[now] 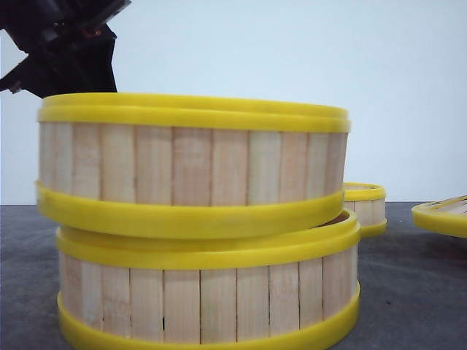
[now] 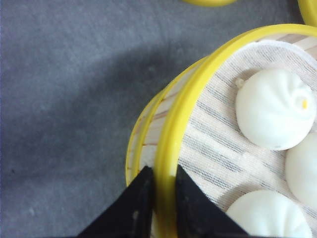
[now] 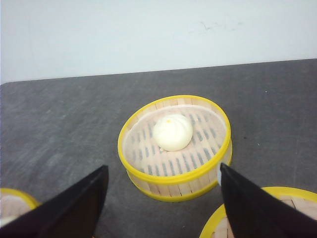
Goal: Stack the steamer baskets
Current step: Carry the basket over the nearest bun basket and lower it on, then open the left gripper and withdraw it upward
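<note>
On its thick yellow plastic rim [image 2: 166, 148], the left gripper [image 2: 159, 203] is pinching the light, stiff bamboo-slat steamer basket [image 1: 193, 157]; the right gripper [image 3: 161, 198] is hanging released.

A dark grey cloth-covered bench [image 1: 408, 284] stretches back to a plain white wall [image 1: 292, 51]. At the front view's right edge lies a flat yellow-rimmed lid [image 1: 441, 216], partly cut off by the frame. Three white pleated steamed buns [image 2: 274, 109] sit on a white gauze liner [image 2: 218, 144], and a single white bun with a yellow dot [image 3: 172, 132] rests on pale slats.
</note>
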Controlling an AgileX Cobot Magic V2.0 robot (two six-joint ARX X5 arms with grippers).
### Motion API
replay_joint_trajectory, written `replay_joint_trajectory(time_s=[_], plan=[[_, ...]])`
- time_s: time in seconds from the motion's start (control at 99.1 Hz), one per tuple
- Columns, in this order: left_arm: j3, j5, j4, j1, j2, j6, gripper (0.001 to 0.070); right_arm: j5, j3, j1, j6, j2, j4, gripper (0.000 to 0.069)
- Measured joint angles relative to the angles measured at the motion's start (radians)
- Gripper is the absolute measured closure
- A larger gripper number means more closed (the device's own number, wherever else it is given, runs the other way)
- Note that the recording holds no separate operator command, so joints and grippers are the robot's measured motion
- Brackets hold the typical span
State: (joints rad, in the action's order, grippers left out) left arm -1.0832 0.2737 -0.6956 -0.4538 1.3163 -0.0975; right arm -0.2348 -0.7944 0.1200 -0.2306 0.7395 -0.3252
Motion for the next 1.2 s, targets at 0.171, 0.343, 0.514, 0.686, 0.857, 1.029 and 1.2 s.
replay_joint_trajectory(time_s=[0.171,0.343,0.514,0.686,0.857,1.029,1.2], plan=[[0.000,0.022,0.021,0.000,0.026,-0.003,0.0680,0.000,0.000,0.000,0.000,0.000,0.000,0.0248],[0.000,0.021,0.021,0.000,0.044,-0.008,0.0680,0.000,0.000,0.000,0.000,0.000,0.000,0.0248],[0.000,0.026,0.023,0.000,0.058,-0.009,0.0680,0.000,0.000,0.000,0.002,0.000,-0.001,0.0248],[0.000,0.030,0.024,0.000,0.074,-0.011,0.0680,0.000,0.000,0.000,0.003,0.000,-0.001,0.0248],[0.000,0.031,0.024,0.000,0.090,-0.013,0.0672,0.000,0.000,0.000,0.006,0.000,-0.003,0.0248],[0.000,0.033,0.039,0.000,0.095,-0.023,0.0555,0.000,0.000,0.000,0.006,0.000,-0.006,0.0248],[0.000,0.033,0.061,0.000,0.095,-0.024,0.0487,0.000,0.000,0.000,0.006,0.000,-0.008,0.0248]])
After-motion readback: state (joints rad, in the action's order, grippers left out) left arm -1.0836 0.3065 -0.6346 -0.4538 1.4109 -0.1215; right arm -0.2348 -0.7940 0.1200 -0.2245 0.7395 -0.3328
